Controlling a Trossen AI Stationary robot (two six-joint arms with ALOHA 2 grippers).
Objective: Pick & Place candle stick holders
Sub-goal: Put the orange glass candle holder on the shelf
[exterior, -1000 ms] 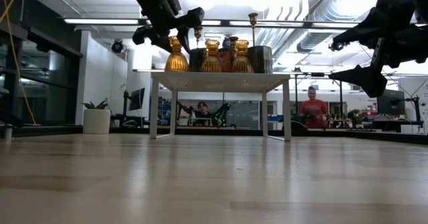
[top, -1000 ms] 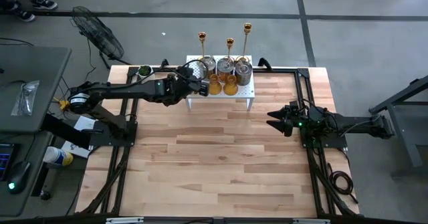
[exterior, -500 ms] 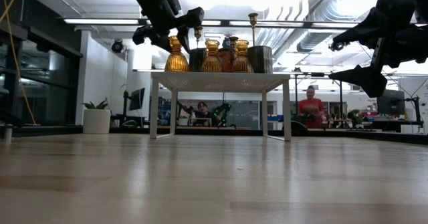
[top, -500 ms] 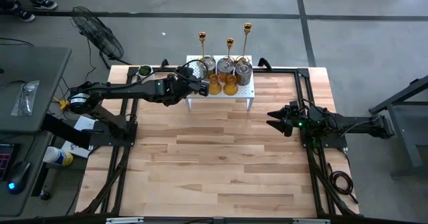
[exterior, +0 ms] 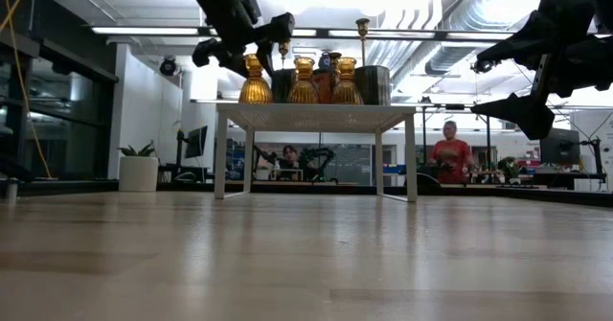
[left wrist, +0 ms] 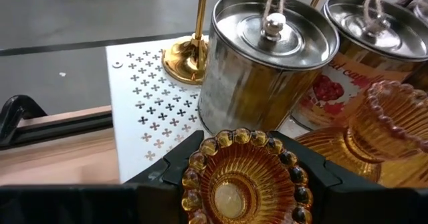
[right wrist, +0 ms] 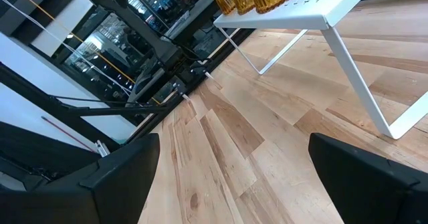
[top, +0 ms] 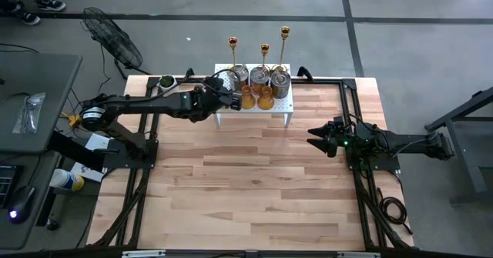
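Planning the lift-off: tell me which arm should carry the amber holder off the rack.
Left. The left gripper is already shut on the amber holder on the white rack; the right gripper hangs open, well away.

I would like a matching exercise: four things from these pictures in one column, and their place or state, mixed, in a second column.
1. left gripper
2. right gripper
3. gold sticks
4. rack

a. open, holding nothing, by the table's right edge
b. white, perforated, on legs
c. at the rack's far edge
d. closed on an amber holder

Pairs: 1-d, 2-a, 3-c, 4-b
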